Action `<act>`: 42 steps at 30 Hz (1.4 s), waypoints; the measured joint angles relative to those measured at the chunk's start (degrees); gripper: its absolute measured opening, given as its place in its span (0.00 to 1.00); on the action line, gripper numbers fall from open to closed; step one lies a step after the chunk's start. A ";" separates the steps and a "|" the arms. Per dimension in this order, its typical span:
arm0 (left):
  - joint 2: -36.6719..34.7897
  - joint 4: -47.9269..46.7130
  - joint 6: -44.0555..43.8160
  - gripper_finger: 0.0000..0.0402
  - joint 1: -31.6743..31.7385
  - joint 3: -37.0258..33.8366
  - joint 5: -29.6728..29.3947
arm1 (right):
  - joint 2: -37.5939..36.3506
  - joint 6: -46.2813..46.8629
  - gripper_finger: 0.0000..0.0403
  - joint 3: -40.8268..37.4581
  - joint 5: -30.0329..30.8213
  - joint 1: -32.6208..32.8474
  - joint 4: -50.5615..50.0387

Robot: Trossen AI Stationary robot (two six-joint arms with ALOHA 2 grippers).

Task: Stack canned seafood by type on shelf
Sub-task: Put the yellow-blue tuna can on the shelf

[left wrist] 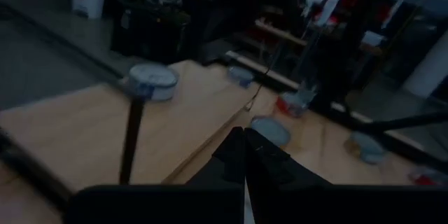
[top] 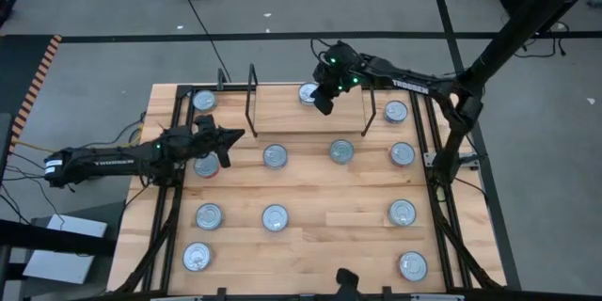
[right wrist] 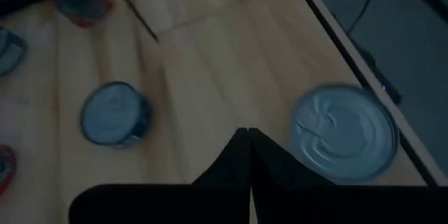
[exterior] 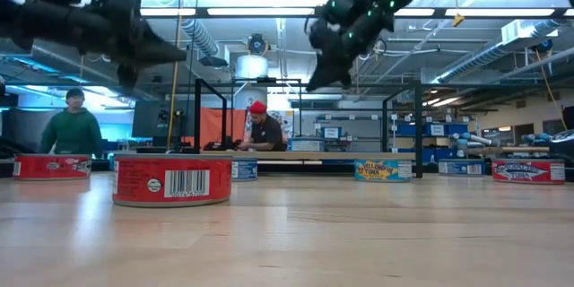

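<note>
Only one tin (top: 308, 92) sits on the shelf (top: 282, 108) so far, and my right pincer (top: 323, 103) hangs just above it with its fingers pressed together and nothing in them. My left pincer (top: 229, 135) is pressed together too and empty, up over the table's left side. The other tins (top: 275, 157) lie spread on the table (top: 301, 245), so nearly all the stacking is left.
</note>
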 joint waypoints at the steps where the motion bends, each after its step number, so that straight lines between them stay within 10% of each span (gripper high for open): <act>1: 0.00 -0.02 1.01 0.01 0.00 0.80 0.64 | -0.66 -0.09 0.01 0.00 0.39 0.75 0.10; 19: 0.02 -27.29 8.79 0.01 0.00 19.46 6.30 | -3.10 1.86 0.01 0.00 2.75 11.19 14.36; 42: 0.09 -33.97 7.16 0.01 0.00 26.11 11.90 | -3.10 13.11 0.01 -6.90 2.84 19.97 32.49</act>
